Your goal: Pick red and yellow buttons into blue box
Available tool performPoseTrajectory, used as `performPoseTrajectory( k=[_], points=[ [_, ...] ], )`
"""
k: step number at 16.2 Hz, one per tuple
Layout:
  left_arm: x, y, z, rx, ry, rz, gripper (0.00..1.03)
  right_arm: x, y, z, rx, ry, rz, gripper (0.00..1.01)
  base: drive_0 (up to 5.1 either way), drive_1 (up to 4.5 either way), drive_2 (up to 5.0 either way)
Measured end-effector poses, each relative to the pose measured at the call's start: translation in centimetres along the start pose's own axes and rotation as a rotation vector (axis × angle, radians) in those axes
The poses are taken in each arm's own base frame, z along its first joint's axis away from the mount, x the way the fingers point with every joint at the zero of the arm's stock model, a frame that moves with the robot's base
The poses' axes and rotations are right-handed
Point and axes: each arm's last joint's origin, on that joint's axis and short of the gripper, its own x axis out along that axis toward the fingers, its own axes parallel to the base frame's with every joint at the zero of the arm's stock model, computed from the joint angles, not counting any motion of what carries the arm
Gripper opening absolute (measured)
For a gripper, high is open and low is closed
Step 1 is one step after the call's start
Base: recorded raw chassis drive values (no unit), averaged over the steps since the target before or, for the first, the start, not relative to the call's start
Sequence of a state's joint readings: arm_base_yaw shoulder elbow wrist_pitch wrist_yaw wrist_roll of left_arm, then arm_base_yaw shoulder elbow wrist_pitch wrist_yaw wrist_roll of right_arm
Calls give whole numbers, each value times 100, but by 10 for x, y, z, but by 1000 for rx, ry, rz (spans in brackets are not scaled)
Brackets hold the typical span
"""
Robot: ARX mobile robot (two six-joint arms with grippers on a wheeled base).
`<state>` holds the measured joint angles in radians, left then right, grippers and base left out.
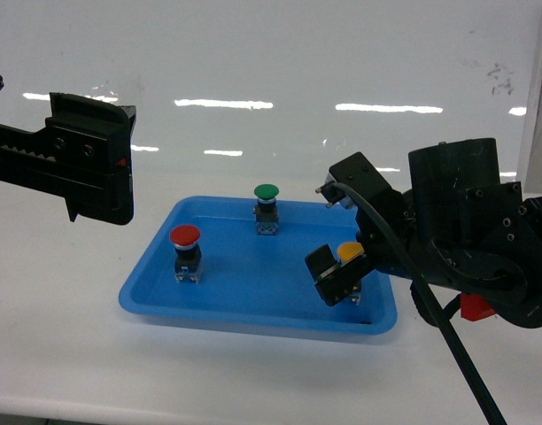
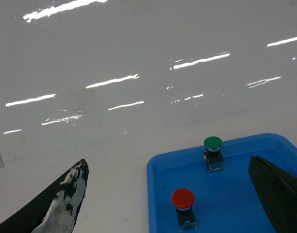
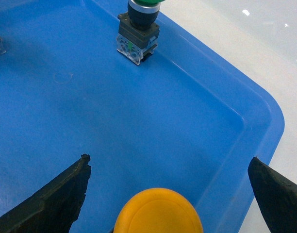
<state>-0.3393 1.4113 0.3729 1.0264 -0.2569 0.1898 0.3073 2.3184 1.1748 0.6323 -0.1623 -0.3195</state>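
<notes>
Glossy white table (image 1: 76, 372), domed yellow button (image 3: 158, 212) (smooth)

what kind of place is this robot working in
Probably a lab or test bench rather than a home: a bare white table against a glossy white wall, with only a shallow blue tray of industrial push buttons, such as the red button.

Right end effector (image 1: 342, 266) gaping low; left end effector (image 2: 177, 194) raised, gaping.
</notes>
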Motion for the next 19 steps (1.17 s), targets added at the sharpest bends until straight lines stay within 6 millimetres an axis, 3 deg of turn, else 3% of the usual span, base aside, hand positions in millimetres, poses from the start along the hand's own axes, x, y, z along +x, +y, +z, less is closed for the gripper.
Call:
performPoseTrajectory(
  k=[16,17,19],
  points=[
    [0,0,0,0,0,0,98,3,6,-21,11,56,7,98,0,0,0],
    [0,0,0,0,0,0,98,3,6,-21,9,55,4,93,0,0,0],
    [0,0,0,0,0,0,98,3,6,-21,8,55,4,71,0,0,0]
  ],
)
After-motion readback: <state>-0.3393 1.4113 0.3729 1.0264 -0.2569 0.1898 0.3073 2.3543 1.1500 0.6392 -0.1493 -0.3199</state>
